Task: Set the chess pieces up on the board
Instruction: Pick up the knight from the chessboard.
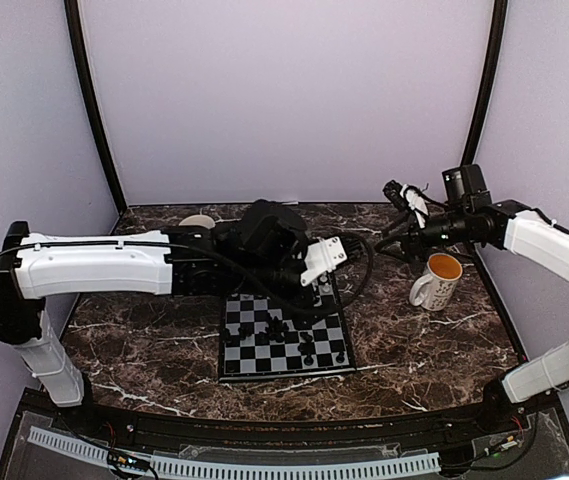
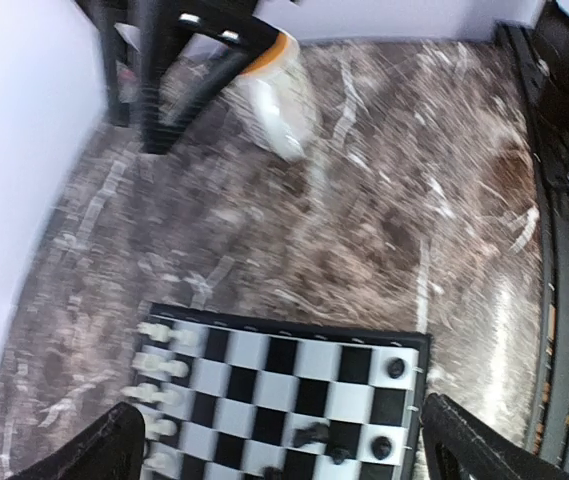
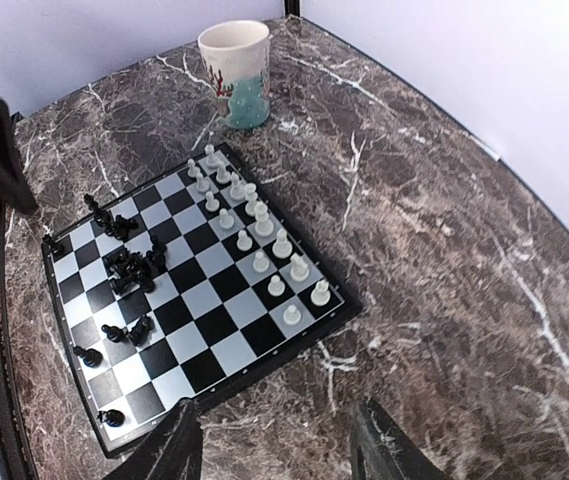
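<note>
Nearest, on the counter (image 1: 154, 350): the board (image 1: 249, 358), squared to the arms, within reach of either. In two tidy rows along one edge, white pieces (image 3: 254, 235), seemingly done. Bunched mid-board, black pieces (image 3: 132, 268), several tipped over, a few already at the opposite edge, the rest likely awaiting sorting. Over the board's far side, left tool (image 2: 294, 445), fingers spread with nothing between, probably poised for a black piece. Farther back and high, beside an orange-lined mug (image 1: 436, 280), right tool (image 3: 274, 450), likewise spread and empty, apparently parked clear of the left arm's work.
</note>
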{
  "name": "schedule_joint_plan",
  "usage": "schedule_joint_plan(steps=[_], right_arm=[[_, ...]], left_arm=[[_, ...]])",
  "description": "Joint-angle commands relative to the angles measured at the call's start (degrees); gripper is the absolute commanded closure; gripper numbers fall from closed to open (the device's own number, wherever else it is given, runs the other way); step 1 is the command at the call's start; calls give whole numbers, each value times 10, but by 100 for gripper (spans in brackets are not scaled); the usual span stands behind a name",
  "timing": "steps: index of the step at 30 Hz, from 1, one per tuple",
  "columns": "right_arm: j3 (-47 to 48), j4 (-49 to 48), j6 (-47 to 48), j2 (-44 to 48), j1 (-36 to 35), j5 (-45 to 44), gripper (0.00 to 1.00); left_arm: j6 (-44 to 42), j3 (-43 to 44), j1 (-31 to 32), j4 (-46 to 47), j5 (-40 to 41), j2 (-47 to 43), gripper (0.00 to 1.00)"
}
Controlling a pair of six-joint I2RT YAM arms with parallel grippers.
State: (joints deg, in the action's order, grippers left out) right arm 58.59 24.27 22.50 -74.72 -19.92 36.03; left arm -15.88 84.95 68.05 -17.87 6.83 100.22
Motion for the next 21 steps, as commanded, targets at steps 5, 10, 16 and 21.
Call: schedule_joint_plan(steps=[5, 10, 16, 21], right_arm=[[176, 129, 42, -67, -1, 3, 49], [227, 163, 7, -123, -28, 1, 53], [235, 129, -8, -141, -96, -76, 56], [275, 105, -10, -162, -127, -141, 65]], left_arm=[[27, -123, -138, 161, 45, -130, 1], [179, -125, -238, 158, 164, -117, 1], [221, -150, -314, 137, 52, -119, 3], [227, -187, -323, 167, 14, -162, 6]])
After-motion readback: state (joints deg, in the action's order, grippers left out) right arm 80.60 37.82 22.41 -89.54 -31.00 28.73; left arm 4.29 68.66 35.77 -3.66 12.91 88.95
